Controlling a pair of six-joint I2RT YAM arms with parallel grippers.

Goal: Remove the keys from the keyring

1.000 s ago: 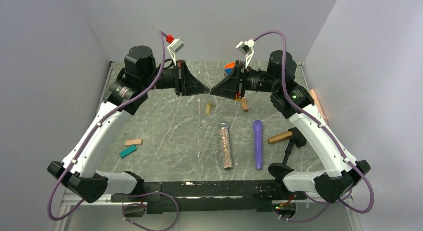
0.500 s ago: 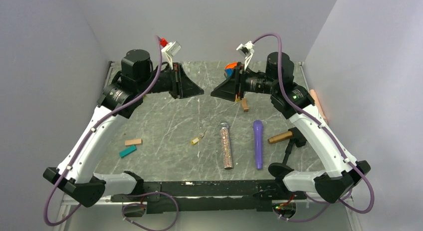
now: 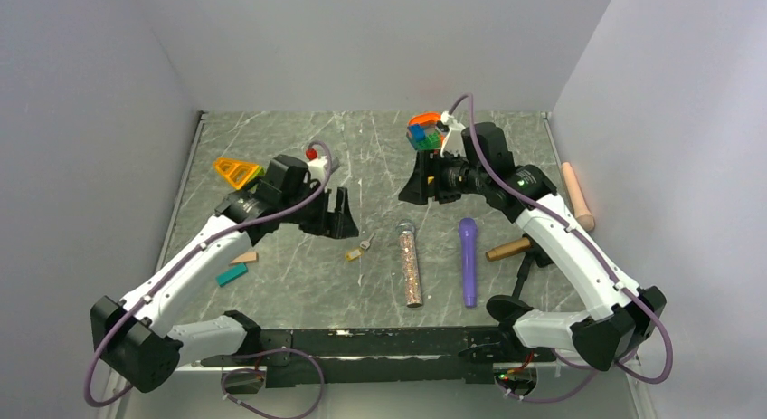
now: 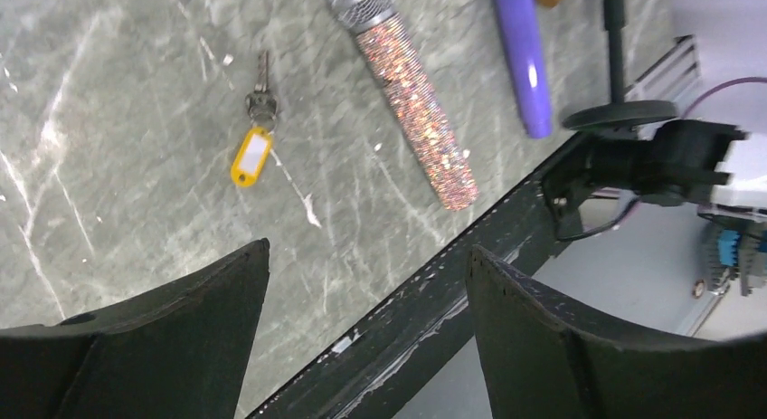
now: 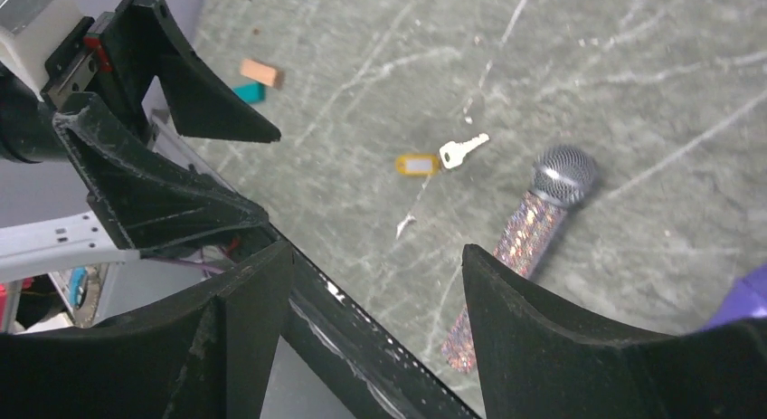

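The key (image 5: pixel 464 149) is silver, its tag (image 5: pixel 416 165) yellow.

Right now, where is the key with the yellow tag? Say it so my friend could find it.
Look at the grey marble table, near its middle. Just left of the sparkly microphone, by its silver head, lies a small silver key joined to a yellow tag. It is far smaller than the microphone and the purple stick beside that.

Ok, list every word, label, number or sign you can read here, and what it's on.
None can be read in any view.
The yellow key tag: its white insert looks blank, or is too small to read.
The key: any stamping is too small to read.
The glitter microphone and the purple stick: no label visible.
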